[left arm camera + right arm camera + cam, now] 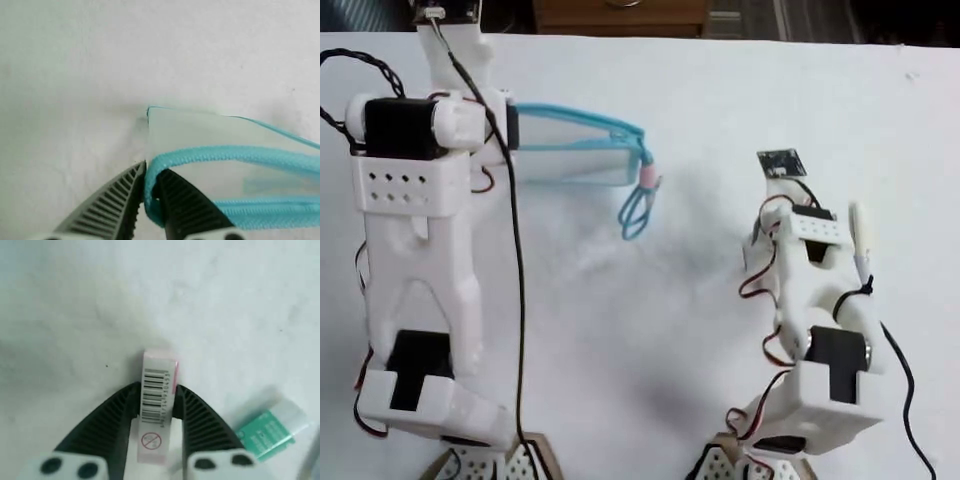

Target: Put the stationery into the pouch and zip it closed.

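The clear pouch (575, 160) with its blue zip lies on the white tabletop (720, 90), one end pinched in the closed left pincer (145, 172). A white barcoded stationery item (159, 362) is clamped in the right pincer (157, 390), near a green eraser (270, 432). Loading seems to be in hand; the item must next be carried to the pouch's mouth

The left arm (415, 210) covers one end of the pouch (582, 160) in the high view.
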